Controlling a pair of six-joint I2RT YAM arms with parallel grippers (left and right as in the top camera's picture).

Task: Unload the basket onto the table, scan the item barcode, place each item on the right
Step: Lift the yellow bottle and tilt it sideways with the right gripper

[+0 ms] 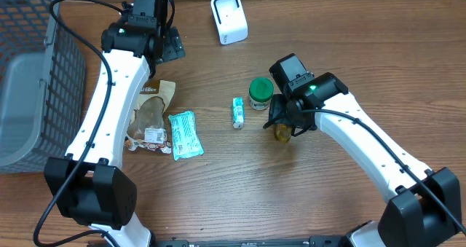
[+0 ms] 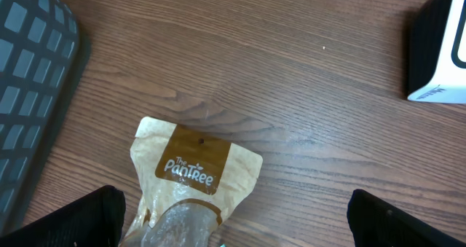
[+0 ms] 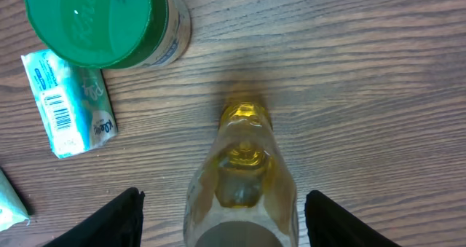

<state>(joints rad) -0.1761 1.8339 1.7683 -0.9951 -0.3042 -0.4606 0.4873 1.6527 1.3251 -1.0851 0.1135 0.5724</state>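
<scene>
Wood-grain table (image 1: 364, 43), with a grey basket (image 1: 25, 79) at its far left edge. The white scanner (image 1: 228, 17) stands at the back, well apart from the goods.

The left gripper (image 2: 233, 207) hangs spread wide over the top of the snack pouch (image 2: 193, 170) and pinches nothing.

The right gripper (image 3: 222, 210) is down at the yellow bottle (image 3: 240, 149). Its fingers (image 3: 120, 218) are spread either side, with table showing in both gaps, so there is no grip yet. The bottle stands upright.

Risks, as I judge them:
- The bottle looks rounded and slick. If you close off-centre it may squirt out or roll.
- The green-lidded jar (image 3: 102, 21) sits near the bottle. A wide swing could clip it.
- No barcode shows on the bottle. Once lifted, the code may face away from the scanner, so expect to turn it.
- The small blue packet (image 3: 69, 105) beside the jar shows its barcode face-up. Don't let it get knocked.
</scene>
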